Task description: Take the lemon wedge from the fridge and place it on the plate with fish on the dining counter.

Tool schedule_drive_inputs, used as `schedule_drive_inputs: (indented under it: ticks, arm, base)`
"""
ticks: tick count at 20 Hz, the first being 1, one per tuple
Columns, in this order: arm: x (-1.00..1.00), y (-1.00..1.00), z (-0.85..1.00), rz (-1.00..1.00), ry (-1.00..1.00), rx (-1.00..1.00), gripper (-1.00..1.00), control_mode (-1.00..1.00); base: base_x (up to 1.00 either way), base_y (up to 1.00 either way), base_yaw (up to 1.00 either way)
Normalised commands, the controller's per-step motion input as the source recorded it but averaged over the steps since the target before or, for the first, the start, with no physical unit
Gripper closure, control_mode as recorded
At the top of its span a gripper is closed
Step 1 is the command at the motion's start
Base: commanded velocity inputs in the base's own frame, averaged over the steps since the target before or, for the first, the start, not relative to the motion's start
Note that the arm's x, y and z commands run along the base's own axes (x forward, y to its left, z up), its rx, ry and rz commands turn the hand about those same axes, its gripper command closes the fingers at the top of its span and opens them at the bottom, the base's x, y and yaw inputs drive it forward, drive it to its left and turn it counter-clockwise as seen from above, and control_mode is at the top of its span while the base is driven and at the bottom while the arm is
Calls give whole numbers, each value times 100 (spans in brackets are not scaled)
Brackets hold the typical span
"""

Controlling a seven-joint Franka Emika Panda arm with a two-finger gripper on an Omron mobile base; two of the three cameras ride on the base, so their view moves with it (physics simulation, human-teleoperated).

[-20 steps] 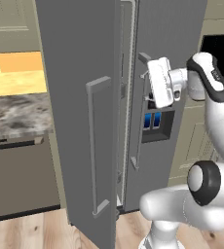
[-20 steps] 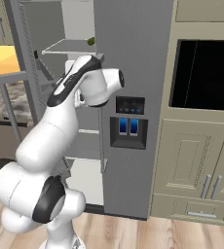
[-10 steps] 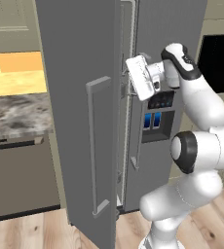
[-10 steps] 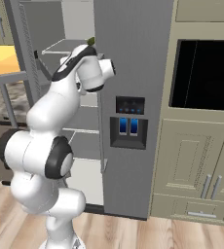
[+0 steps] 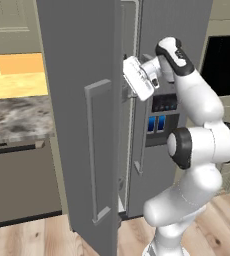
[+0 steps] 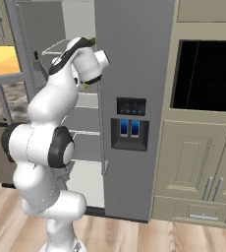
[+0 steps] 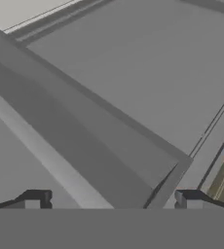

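Arm swung in toward the fridge opening; lemon not yet taken

Arm posture differs plainly from a second ago. In the left base view the hand then sat right of centre, beside the closed right door; now the gripper (image 5: 128,82) sits at upper centre, at the edge of the gap between the open left door (image 5: 79,115) and the closed one. In the right base view the upper arm has risen from a low crouch at the left to stand upright, with the wrist at upper left, in front of the lit shelves (image 6: 80,101).

Jaws stand wide apart and hold nothing: the hand view shows the two fingertips (image 7: 36,199) at the bottom corners with the grey inner side of the open left door between them.

Fridge (image 6: 134,98) stands with its left door swung open. A tiny yellow-green speck just below the wrist in the right base view may be the lemon wedge (image 6: 86,86); it is too small to confirm. The plate with fish and the dining counter lie outside these views.

Judgement: the task is at the door-opening stage. The hand faces the door, so it likely needs turning toward the shelves before any grasp.
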Motion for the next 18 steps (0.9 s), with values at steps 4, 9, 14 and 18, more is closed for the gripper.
schedule_drive_inputs:
  ticks: [4, 9, 14, 18]
  arm:
    - [-23, 100, -16, 14, -6, -18, -100, -100]
    - [-29, 100, -20, 10, -22, -15, -100, -100]
    - [-6, 100, -24, 2, -23, -2, -100, -100]
    - [25, 100, -35, 0, -16, 14, -100, -100]
  base:
    - [0, 0, 0]
    - [0, 0, 0]
    - [0, 0, 0]
    - [0, 0, 0]
